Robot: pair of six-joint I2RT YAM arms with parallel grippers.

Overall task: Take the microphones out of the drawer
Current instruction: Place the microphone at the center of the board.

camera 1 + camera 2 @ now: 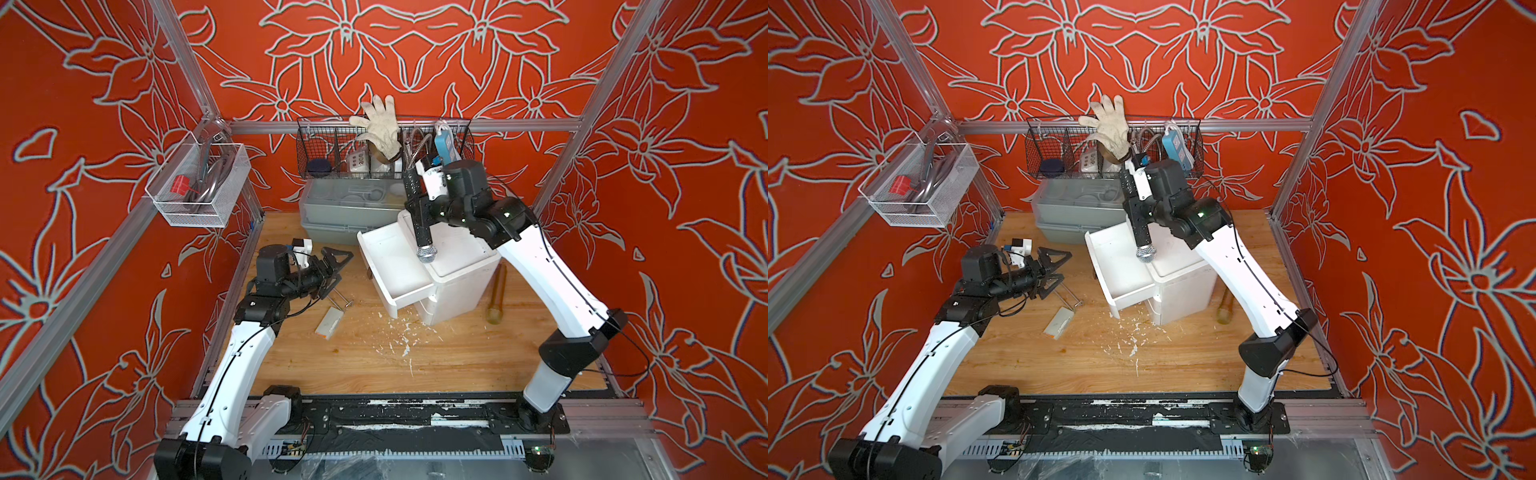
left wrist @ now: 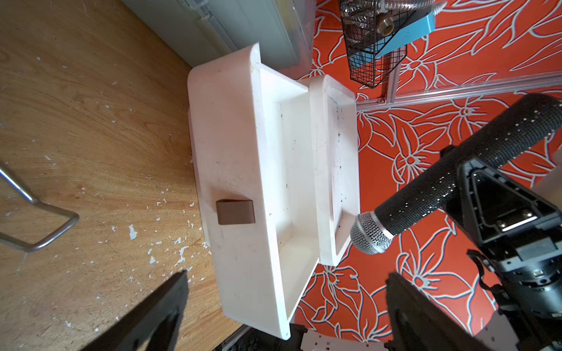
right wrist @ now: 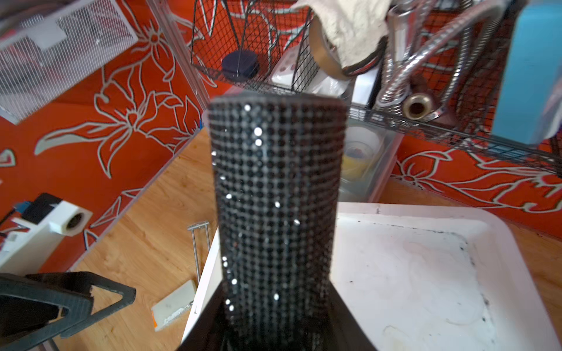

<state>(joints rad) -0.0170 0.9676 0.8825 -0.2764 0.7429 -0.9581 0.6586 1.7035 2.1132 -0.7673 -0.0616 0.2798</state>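
Left wrist view: your right claw pinches the microphone above the drawer, left claw spread; next, probably set it on the bench.

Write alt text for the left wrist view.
A black sparkly microphone with a silver mesh head, clamped in the right gripper, hangs in the air over a white drawer unit. Its top drawer stands pulled out and empty above a wooden table; the open left gripper frames the foreground.
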